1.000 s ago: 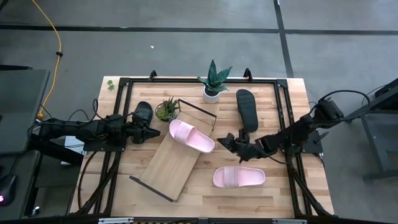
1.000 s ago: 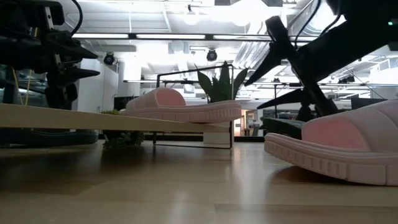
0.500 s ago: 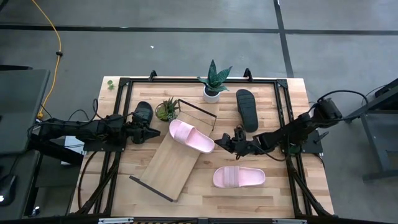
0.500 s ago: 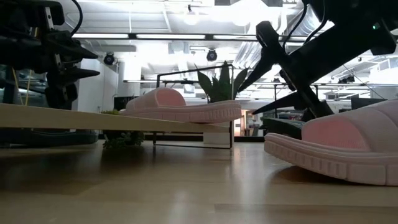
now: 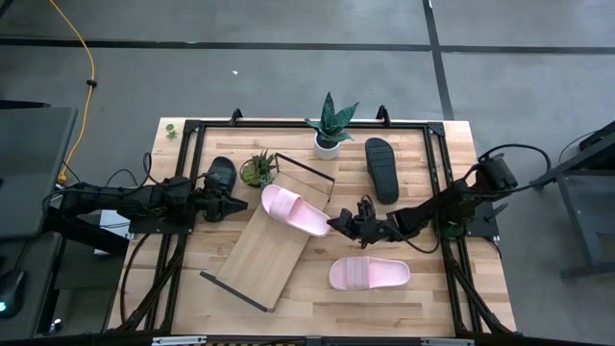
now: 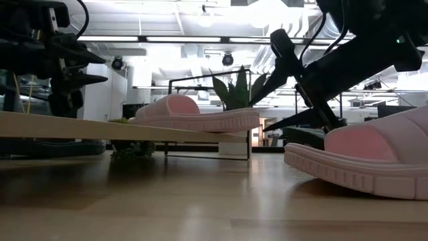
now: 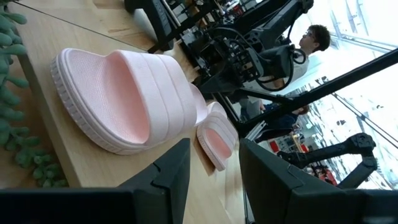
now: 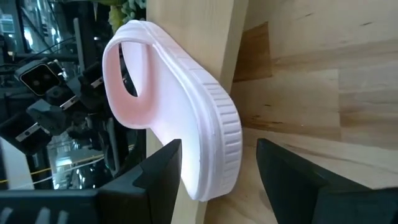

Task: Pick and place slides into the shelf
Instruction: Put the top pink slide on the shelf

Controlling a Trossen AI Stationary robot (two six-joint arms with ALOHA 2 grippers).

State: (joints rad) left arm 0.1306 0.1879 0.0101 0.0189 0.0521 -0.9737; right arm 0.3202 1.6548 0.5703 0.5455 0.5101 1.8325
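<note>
One pale pink slide [image 5: 296, 210] lies sole-down on the far end of the light-wood shelf [image 5: 264, 258], with one end jutting over the board's right edge [image 8: 205, 143]. My right gripper [image 5: 336, 223] is open and level just right of that end, with the slide straight ahead of its fingers [image 8: 217, 180]. My left gripper [image 5: 240, 205] waits open at the shelf's left side, facing the same slide [image 7: 124, 99]. The second pink slide [image 5: 369, 274] lies on the table near the right. One black slide [image 5: 381, 168] lies far right, the other [image 5: 221, 173] beside the left arm.
A snake plant in a white pot [image 5: 329, 130] stands at the far edge, and a small succulent [image 5: 258, 170] sits by the shelf's far end. A dark metal frame [image 5: 437, 173] borders the tabletop. In the left wrist view a person [image 7: 317, 40] shows beyond the table.
My right gripper has moved down and toward the table's left, closing on the overhanging end of the pink slide on the shelf, and has stayed open. The slides and the shelf have not moved.
</note>
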